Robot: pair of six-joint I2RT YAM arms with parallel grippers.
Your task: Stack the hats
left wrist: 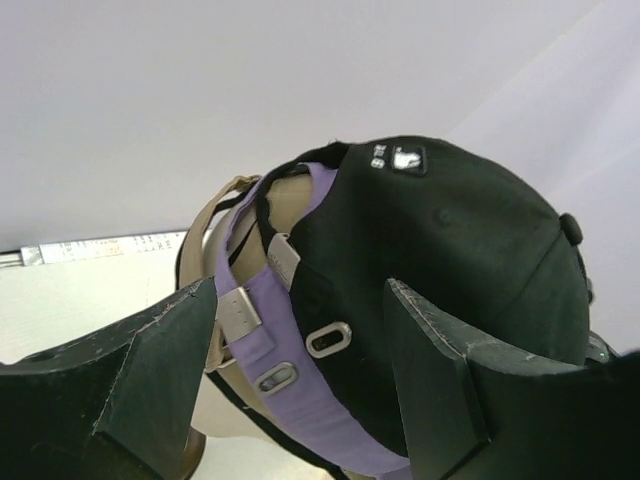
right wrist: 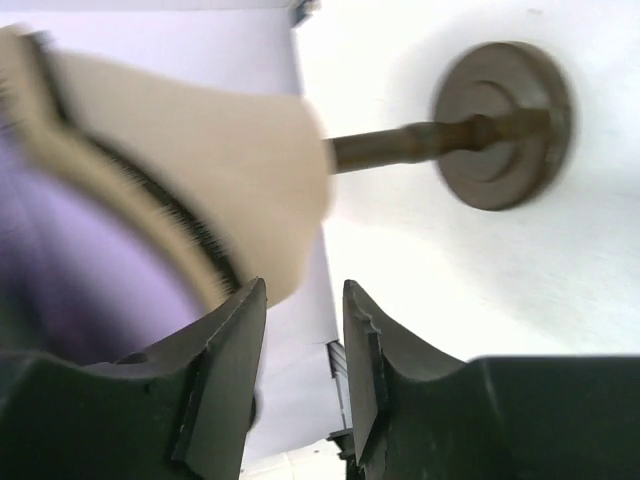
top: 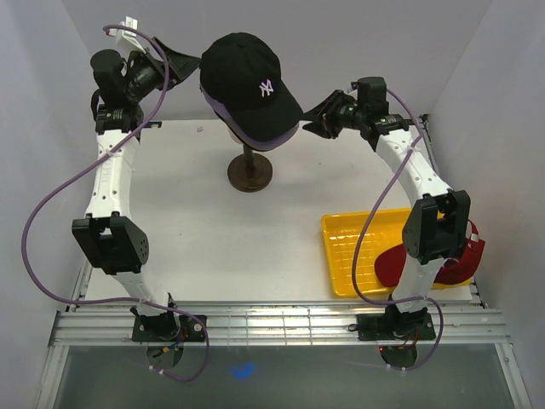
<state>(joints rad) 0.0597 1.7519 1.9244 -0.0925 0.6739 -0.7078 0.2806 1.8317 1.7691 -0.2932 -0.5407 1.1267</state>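
Top external shows the black NY cap over the lavender cap on the mannequin head. Left gripper gapes wide just behind its back; right gripper, narrowly parted and empty, sits beside its brim.

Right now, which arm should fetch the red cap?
Right. The red cap lies at the tray, on the right arm's own side. The left gripper is far off, behind the stack.

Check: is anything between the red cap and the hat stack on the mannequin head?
Nothing visible on the table between them. The right arm's own elbow hangs over the red cap at the yellow tray.
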